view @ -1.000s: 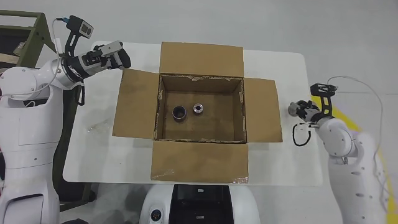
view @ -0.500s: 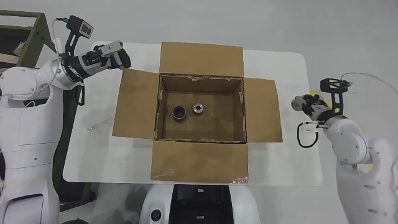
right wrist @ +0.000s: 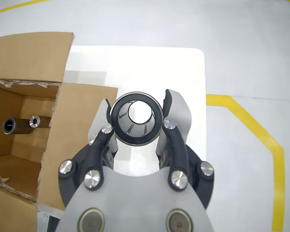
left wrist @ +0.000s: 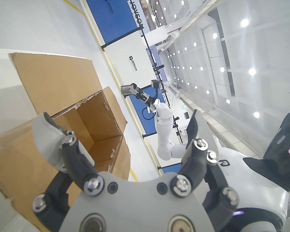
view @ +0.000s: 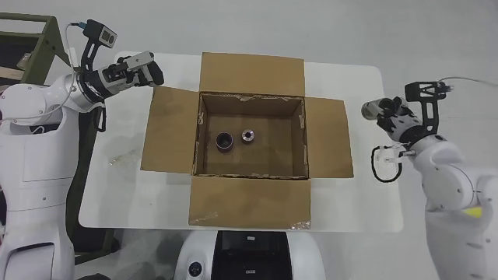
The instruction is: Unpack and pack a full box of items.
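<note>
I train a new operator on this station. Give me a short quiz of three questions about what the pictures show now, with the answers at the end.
1. True or false: the left gripper holds a part.
2. How many parts lie on the floor of the cardboard box? A: none. B: two. C: five.
3. Fill in the word: the metal sleeve is held by the ____ gripper.

Key
1. False: it is open and holds nothing.
2. B: a dark cylinder and a small silver part.
3. Right: the right gripper is shut on it.
</note>
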Controlling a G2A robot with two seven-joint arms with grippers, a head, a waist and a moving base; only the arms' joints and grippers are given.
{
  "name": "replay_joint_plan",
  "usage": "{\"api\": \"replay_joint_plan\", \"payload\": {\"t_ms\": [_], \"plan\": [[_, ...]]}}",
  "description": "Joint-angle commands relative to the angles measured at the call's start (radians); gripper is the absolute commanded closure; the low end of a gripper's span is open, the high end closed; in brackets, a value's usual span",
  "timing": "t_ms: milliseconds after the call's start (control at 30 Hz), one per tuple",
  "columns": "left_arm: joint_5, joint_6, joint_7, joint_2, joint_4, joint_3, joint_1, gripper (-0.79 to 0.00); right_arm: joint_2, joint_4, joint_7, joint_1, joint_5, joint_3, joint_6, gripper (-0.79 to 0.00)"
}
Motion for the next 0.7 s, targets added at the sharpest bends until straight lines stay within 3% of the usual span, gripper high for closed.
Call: {"api": "replay_joint_plan", "payload": {"t_ms": [0, 233, 667], "plan": [[0.000, 0.000, 0.000, 0.000, 0.000, 0.000, 0.000, -0.785, 0.000, -0.015, -0.002, 0.005, 0.002, -0.008, 0.002, 0.000], [0.000, 0.000, 0.000, 0.000, 0.000, 0.000, 0.000, -0.785, 0.000, -0.061, -0.009, 0.030, 0.028, -0.071, -0.009, 0.000], [0.000, 0.000, 0.000, 0.000, 0.000, 0.000, 0.000, -0.785, -0.010, -0.082, 0.011, 0.134, -0.021, -0.314, -0.019, 0.000]]}}
